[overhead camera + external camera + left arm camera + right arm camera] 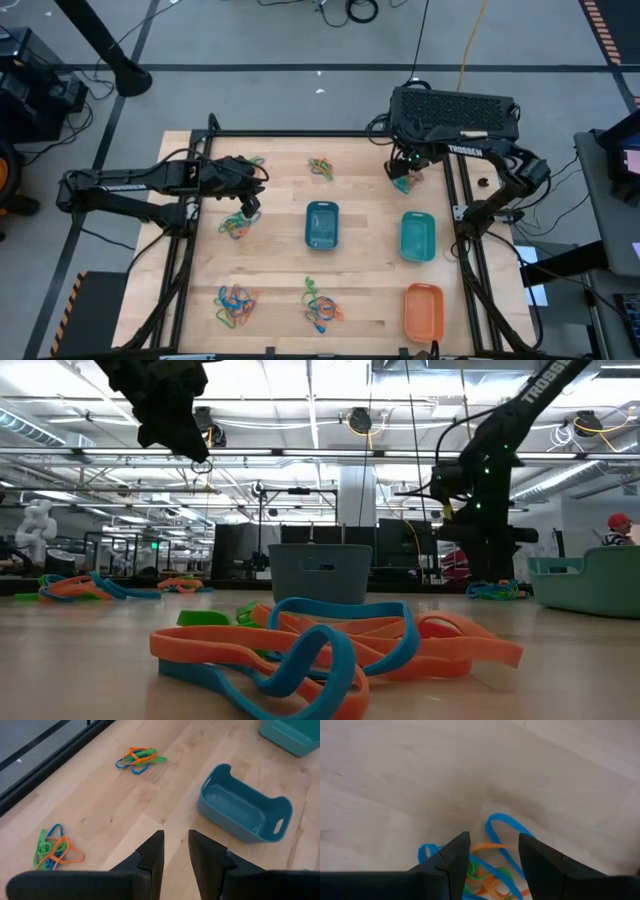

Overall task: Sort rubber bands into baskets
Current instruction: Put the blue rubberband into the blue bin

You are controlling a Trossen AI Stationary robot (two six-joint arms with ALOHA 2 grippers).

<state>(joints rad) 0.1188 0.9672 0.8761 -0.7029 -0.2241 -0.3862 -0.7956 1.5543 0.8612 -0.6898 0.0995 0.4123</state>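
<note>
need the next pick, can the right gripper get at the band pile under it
Probably yes. The right gripper hangs with its jaws apart right over the rubber band pile, and bands show between them; the teal basket sits clear of it.

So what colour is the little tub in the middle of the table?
Blue. The middle basket shows best in the high view, between the band piles.
</note>
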